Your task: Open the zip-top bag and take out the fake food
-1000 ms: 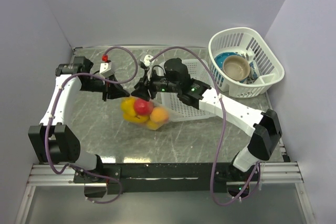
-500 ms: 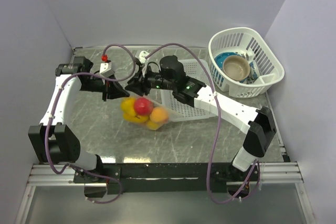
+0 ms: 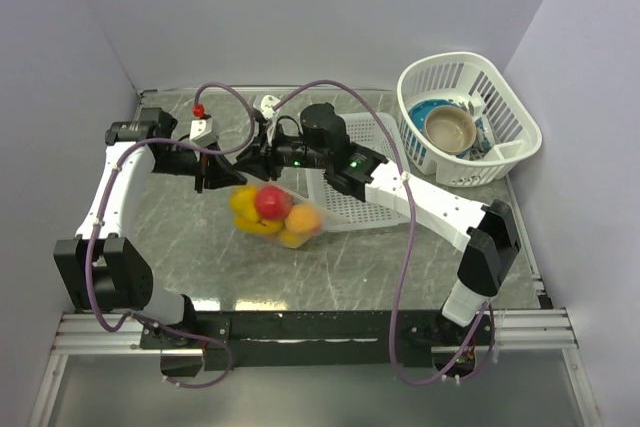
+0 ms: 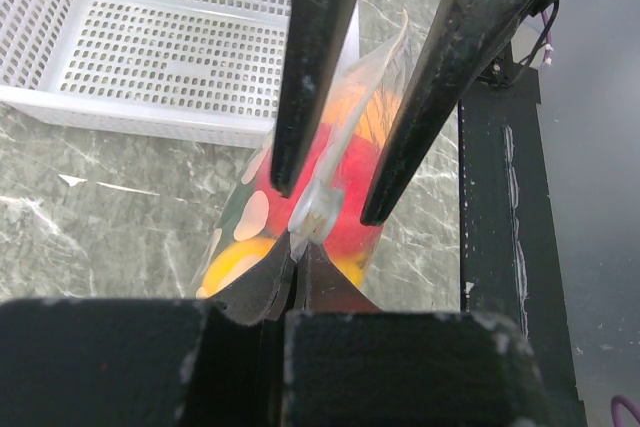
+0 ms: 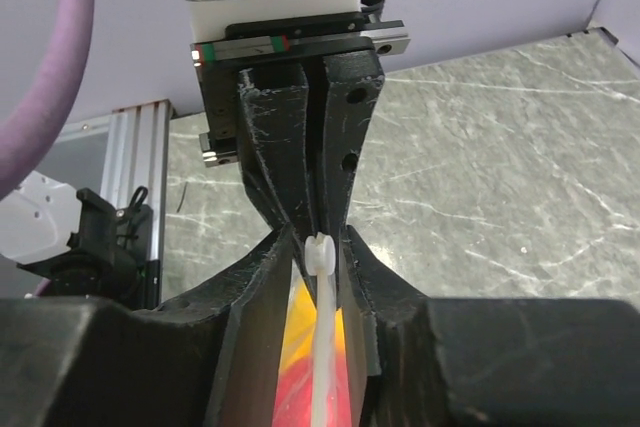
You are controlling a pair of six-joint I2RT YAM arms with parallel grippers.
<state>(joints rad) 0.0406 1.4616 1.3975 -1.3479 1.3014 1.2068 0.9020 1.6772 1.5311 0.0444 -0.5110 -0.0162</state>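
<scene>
Grey marbled tabletop [image 3: 200, 247], lilac walls round it. Clear, floppy polka-dot plastic zip-top bag [image 3: 300, 230] sits centre-left, held up by its top edge. Can't tell if its bottom rests on the stone. It bulges w/ the glossy plastic fake food [image 3: 270, 201]: one red round piece plus yellow & orange ones, all inside. Flat white lattice basket [image 3: 350, 209] lies just beside the bag. Round white lattice basket [image 3: 468, 55] w/ bowl & dishes stands at the far corner.

Left gripper [image 4: 297, 259]: jaws pinched tight on the end of the bag's white zip strip [image 4: 318, 215]. Right gripper [image 5: 318, 243]: jaws narrow but not clamped, one finger each side of the strip w/ slim gaps, nose-to-nose w/ the left.

Step in hand, as I read it: the opening stage. Left anchors the bag, right is placed for a 2nd hold at the mouth. Seal looks shut, nothing out yet.

Next move prob needs the right jaws to catch just one lip or the small tab, not both layers, then pull away from the left to part the seal. The thin film may slip.
</scene>
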